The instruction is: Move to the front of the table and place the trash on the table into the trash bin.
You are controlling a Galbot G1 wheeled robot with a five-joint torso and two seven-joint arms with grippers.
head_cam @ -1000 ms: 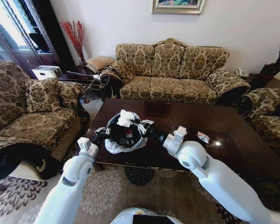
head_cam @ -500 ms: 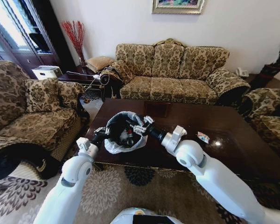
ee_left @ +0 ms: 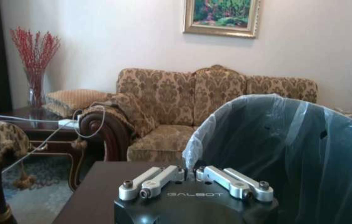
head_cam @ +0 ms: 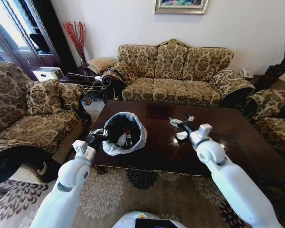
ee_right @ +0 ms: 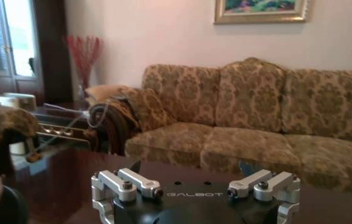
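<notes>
- Head view: the trash bin [head_cam: 125, 133] stands on the near left part of the table [head_cam: 237, 147], so dropped items travel only a short way. The left gripper [head_cam: 100, 135] is at the bin's left rim, seemingly steadying it; from here I cannot tell how its fingers stand. Inside the bin lie a white tissue and something red. The right gripper [head_cam: 179, 121] hovers over the middle of the table, well apart from the bin, fingers spread and holding nothing. Just beside it lies 1 small white scrap [head_cam: 182, 135], probably the next piece of trash.
- Left wrist view: the left gripper [ee_left: 194, 179] has its 2 fingers drawn close together against the bag-lined wall of the trash bin [ee_left: 287, 154]. This looks like a pinch on the rim, though the contact itself is hidden.
- Right wrist view: the right gripper [ee_right: 196, 186] has its fingers set wide apart above the dark table [ee_right: 70, 182], with the sofa [ee_right: 257, 116] beyond.
</notes>
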